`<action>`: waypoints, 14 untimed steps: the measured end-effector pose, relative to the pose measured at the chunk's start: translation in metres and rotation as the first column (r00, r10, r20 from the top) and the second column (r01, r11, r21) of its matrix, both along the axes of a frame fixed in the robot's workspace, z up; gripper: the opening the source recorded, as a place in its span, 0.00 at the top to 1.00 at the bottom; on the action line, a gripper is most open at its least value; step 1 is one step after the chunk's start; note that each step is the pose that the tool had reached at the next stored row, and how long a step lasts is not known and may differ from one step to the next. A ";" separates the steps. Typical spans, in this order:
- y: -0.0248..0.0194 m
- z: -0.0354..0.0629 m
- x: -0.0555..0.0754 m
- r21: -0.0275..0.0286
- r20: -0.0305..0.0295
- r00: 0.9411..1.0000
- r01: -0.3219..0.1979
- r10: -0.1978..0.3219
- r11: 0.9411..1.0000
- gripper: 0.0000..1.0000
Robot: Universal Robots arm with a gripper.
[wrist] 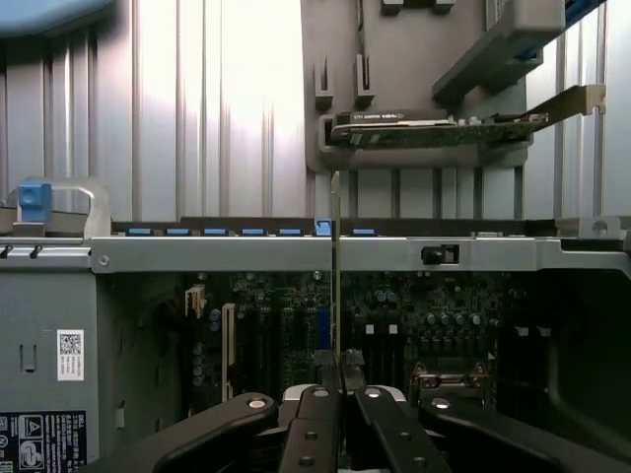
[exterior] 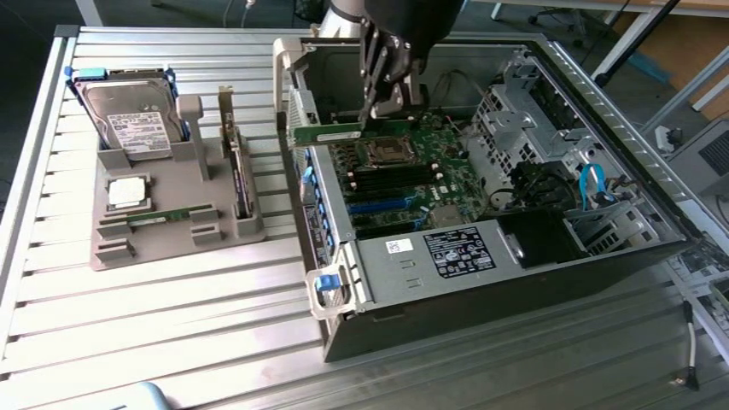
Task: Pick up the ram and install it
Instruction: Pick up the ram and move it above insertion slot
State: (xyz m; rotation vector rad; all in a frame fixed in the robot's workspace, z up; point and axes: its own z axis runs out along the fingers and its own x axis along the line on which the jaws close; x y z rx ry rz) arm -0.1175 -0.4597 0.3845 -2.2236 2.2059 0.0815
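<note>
- No brand can be read. The hard drive [exterior: 129, 122] carries a white label, and the grey cover in the computer case [exterior: 479, 316] has a dark sticker [exterior: 460, 253] and a small white code sticker [exterior: 399, 246], all in print too small to make out.
- In the wrist view, a white QR sticker [wrist: 69, 355] sits on the case wall above a black warning label [wrist: 39, 440] (symbols only, no legible words).
- The gripper [exterior: 374, 118] is pinched onto the ram [exterior: 327, 136], which is held edge-on between its fingers [wrist: 314, 419] over the open case.
- The ram hangs above the motherboard [exterior: 416, 175], near the case wall on the exterior view's left. The processor socket [exterior: 385, 152] is just beside it.
- The grey tray [exterior: 148, 248] lies outside on the slatted table [exterior: 148, 342]. It holds the hard drive, a silver processor [exterior: 128, 192], a second green stick [exterior: 171, 215] and an upright expansion card [exterior: 239, 175].
- A blue cable [exterior: 591, 185] loops by the drive cage.
</note>
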 end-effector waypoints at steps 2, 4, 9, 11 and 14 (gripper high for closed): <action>0.0000 0.0000 0.006 0.000 0.000 1.000 0.000 0.000 1.000 0.88; 0.0000 0.0000 0.011 0.000 0.000 1.000 0.000 0.000 1.000 0.88; 0.0000 0.0000 0.024 0.000 0.000 1.000 0.000 0.000 1.000 0.88; 0.0000 0.0000 0.029 0.000 0.000 1.000 0.000 0.000 1.000 0.88; 0.0000 0.0000 0.037 0.000 0.000 1.000 0.000 0.000 1.000 0.88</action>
